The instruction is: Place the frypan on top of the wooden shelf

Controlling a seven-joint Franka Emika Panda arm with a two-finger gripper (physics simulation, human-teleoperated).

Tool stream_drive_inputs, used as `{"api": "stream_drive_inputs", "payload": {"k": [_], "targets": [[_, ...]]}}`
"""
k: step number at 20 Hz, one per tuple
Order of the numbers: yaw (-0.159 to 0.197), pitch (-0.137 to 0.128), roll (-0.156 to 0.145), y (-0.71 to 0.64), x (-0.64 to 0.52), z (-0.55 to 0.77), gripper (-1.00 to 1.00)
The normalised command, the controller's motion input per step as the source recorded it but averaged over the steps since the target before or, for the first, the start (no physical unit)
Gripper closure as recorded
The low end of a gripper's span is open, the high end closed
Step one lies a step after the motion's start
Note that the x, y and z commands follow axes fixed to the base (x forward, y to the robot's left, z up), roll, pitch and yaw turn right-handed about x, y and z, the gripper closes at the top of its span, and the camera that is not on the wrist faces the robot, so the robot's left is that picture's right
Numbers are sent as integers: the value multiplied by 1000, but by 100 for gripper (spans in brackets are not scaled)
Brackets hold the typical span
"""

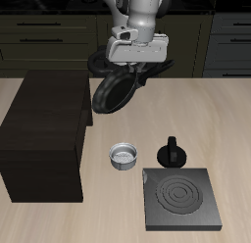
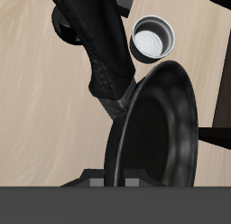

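My hand (image 1: pixel 125 72) grips the frypan (image 1: pixel 114 90), hanging tilted above the desk (image 1: pixel 235 129); I should level it over the wooden shelf (image 1: pixel 44 124) before lowering.

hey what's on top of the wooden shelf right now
Nothing rests on the wooden shelf; its dark top shows bare. The frypan hangs tilted in the gripper above the table, by the shelf's back corner. The shelf's inside is not visible.

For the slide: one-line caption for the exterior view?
Pincer holds the round black frypan tilted in the air beside the dark brown wooden shelf, behind the small grey metal bowl.
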Motion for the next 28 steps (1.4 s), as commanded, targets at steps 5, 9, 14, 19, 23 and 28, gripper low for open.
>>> {"api": "stream_drive_inputs", "payload": {"k": [5, 9, 14, 19, 23, 28], "targets": [[-34, -12, -40, -40, 156, 323, 100], [-4, 5, -19, 185, 235, 203, 100], [-1, -25, -2, 132, 110, 246, 100], [12, -48, 3, 309, 128, 400, 100], [-21, -54, -13, 241, 14, 497, 100], [3, -23, 3, 199, 47, 323, 100]]}}
